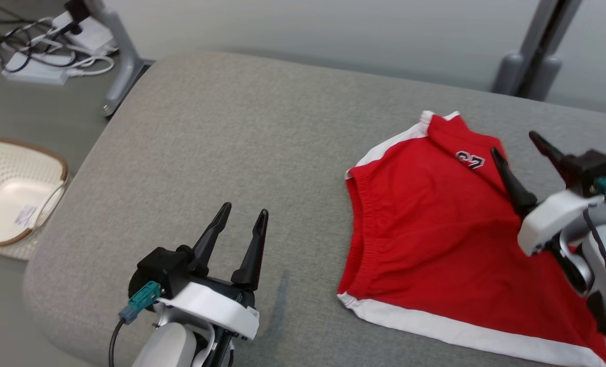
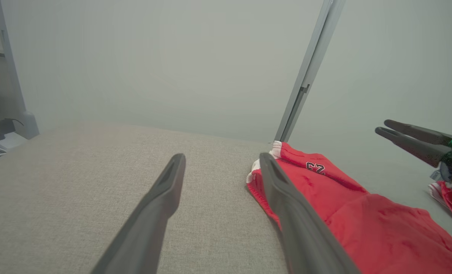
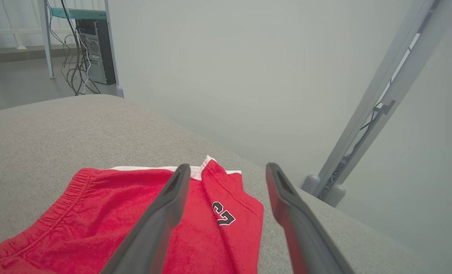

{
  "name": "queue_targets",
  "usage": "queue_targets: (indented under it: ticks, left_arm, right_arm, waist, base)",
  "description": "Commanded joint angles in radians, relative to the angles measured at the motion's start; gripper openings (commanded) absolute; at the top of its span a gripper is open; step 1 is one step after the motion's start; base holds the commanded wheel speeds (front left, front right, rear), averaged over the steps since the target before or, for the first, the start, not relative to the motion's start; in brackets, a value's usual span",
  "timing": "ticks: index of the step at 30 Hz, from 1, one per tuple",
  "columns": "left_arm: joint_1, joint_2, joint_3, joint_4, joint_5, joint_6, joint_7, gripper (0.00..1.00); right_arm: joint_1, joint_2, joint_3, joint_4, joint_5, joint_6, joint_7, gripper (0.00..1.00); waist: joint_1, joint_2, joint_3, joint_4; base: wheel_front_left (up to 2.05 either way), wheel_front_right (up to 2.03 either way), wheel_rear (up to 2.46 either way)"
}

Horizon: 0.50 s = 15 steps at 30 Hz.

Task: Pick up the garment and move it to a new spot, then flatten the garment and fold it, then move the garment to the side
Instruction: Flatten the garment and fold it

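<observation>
We see the left gripper [image 1: 245, 209] with its two dark fingers spread apart and nothing between them, poised over bare grey upholstery [image 1: 221, 122], well apart from the garment. The right gripper [image 1: 512, 142] likewise stands with fingers parted and holds nothing. In the left wrist view it appears raised clear of the cloth.

The garment, a pair of red shorts [image 1: 425, 219] with white trim, lies spread on the right part of the cushion, elastic waistband toward the left gripper. A black, white-edged number patch [image 1: 470, 159] sits on a folded-over corner at the far edge; we read it as 23, though it lies inverted.

The right arm hides the near-right part of the shorts, and the frame cuts off their lower corner. On the floor to the left stands a white perforated basket [image 1: 64, 171] with a brown rim. Its label [image 1: 26, 215] is too small to read.
</observation>
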Motion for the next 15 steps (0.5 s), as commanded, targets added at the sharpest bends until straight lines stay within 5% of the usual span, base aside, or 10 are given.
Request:
queue_targets:
  ticks: [1,15]
  left_arm:
    - [-0.021,0.002,-0.009,-0.006,-0.02,-0.005,-0.004,1.0]
    - [-0.071,0.001,-0.125,-0.004,-0.112,0.017,-0.004,1.0]
  right_arm:
    - [-0.036,0.0,0.006,0.025,-0.005,0.0,0.005,1.0]
    - [-0.368,-0.03,0.203,0.349,0.049,0.0,0.168,1.0]
  waist:
    - [0.0,0.0,0.047,0.049]
    - [0.0,0.0,0.164,0.206]
  base:
    - [0.0,0.0,0.0]
    - [0.0,0.0,0.0]
